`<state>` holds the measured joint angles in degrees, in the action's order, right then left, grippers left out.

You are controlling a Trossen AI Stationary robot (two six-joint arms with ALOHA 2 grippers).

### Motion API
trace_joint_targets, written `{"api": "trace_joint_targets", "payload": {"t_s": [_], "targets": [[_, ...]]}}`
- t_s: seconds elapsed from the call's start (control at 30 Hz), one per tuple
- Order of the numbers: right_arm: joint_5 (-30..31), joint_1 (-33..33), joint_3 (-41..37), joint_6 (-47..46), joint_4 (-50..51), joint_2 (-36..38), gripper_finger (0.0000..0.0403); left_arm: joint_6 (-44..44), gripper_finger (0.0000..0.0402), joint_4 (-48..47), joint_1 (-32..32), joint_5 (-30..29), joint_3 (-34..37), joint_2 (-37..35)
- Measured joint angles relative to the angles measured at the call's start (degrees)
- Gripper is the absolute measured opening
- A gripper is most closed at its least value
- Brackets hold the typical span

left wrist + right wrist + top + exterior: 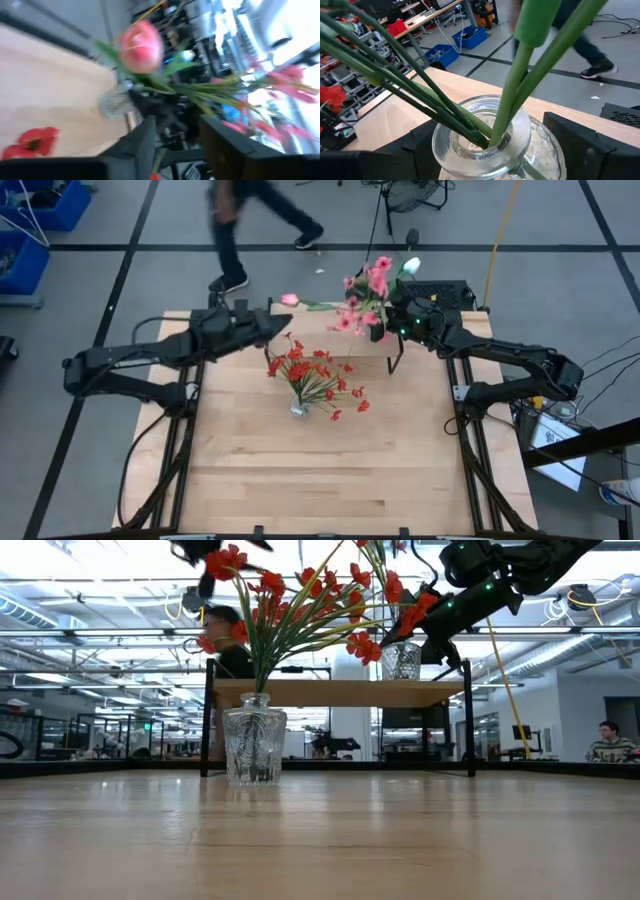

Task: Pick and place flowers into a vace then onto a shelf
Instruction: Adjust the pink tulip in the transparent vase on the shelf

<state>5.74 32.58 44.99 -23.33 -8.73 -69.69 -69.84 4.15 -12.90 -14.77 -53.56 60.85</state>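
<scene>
Both claws are busy up at the far end of my desk (300,470). My right claw (485,150) has its two dark fingers on either side of a round clear glass vase (485,135), and I judge it is holding that vase. The vase is full of green stems with pink blossoms (365,295) on top. From the low camera it seems to sit on the small light-wood shelf with thin black legs (340,692), or just above it; I cannot tell which.

My left claw (278,320) reaches over toward that same vase. A single pink tulip bud on a green stem (141,46) pokes out past its fingers (140,145). The fingers look partly spread with the stem running beyond them, and they are not pinching it.

A second clear glass vase with red blossoms (312,375) stands on the desk in the middle, near the shelf. A person (250,225) walks by on the floor behind the desk.

I think the step now is getting hold of the tulip that is already in with the pink flowers. To do it well, I would keep the right claw steady on the vase so it cannot tip. I would move the left claw slowly and not bump the other stems. I would let go only when the stem rests well in the vase.
</scene>
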Motion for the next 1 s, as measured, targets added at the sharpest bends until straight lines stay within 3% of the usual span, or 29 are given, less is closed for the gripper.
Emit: {"api": "trace_joint_targets", "payload": {"t_s": [0.23,0.4,0.8,0.9,1.0], "targets": [[0.17,-1.23,0.02,-2.28,0.02,0.04,0.0292,-1.09,0.0268,8.37,-4.13,7.58,0.05,7.58],[0.26,-2.26,0.02,-2.36,0.06,0.04,0.0291,-0.98,0.031,16.83,-5.84,11.2,0.05,12.11],[2.2,-5.08,0.02,0.11,1.06,0.04,0.0288,-5.49,0.0321,21.62,-9.76,12.07,0.05,14.94],[3.22,-5.78,0.02,0.98,1.33,0.07,0.0288,-5.7,0.031,27.34,-10.76,12.07,0.02,14.92],[3.47,-6.31,0.02,1.07,1.33,0.07,0.0288,-5.78,0.0288,27.37,-11.7,12.05,-0.02,14.84]]}}
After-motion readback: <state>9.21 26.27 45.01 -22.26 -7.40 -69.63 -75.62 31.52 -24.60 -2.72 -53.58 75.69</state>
